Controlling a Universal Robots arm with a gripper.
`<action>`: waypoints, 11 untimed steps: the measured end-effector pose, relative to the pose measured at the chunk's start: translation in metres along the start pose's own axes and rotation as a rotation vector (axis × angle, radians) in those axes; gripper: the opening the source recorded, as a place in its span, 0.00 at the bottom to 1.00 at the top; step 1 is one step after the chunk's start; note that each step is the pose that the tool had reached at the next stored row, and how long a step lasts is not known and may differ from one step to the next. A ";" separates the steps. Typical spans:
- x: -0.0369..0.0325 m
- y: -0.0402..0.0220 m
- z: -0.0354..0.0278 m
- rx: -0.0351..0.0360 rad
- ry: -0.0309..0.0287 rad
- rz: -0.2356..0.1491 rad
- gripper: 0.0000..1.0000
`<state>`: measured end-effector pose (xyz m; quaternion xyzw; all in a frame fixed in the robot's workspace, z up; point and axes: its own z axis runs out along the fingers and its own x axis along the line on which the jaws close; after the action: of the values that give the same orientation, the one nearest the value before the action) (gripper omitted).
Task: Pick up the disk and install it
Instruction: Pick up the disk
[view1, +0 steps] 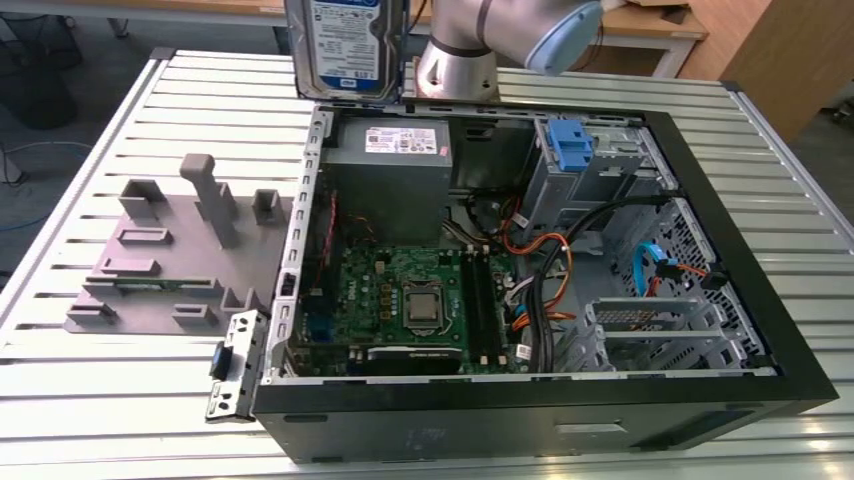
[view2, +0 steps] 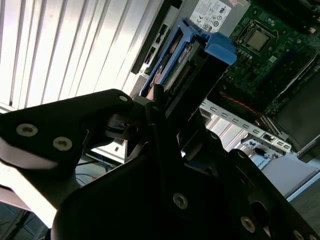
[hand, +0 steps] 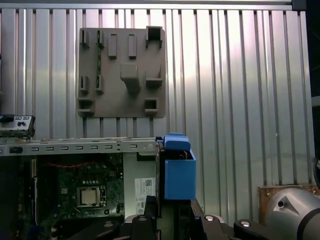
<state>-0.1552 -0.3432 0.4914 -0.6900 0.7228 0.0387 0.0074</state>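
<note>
Blue-railed, silver-grey disk (view1: 344, 45) hangs upright in the air above the case (view1: 534, 425), over the wall by the supply (view1: 387, 190). My gripper (view2: 160, 115) is clenched on the disk's flat faces. Risks, as I judge them: the disk could twist or slip in so narrow a grasp, and the loose cables (view1: 554, 245) inside the case could snag it near the bay. Count: one disk, one case, one supply, one blue latch (view1: 570, 148) inside the case, one grey plate (view1: 174, 250) beside the case.
</note>
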 end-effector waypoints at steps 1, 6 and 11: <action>-0.0002 -0.0034 -0.0001 -0.0001 0.0000 0.000 0.35; -0.0010 -0.0212 -0.0004 -0.0006 0.0001 0.000 0.35; -0.0019 -0.0394 -0.0007 -0.0012 0.0001 0.000 0.35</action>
<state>-0.1157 -0.3431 0.4905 -0.6899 0.7228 0.0391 0.0069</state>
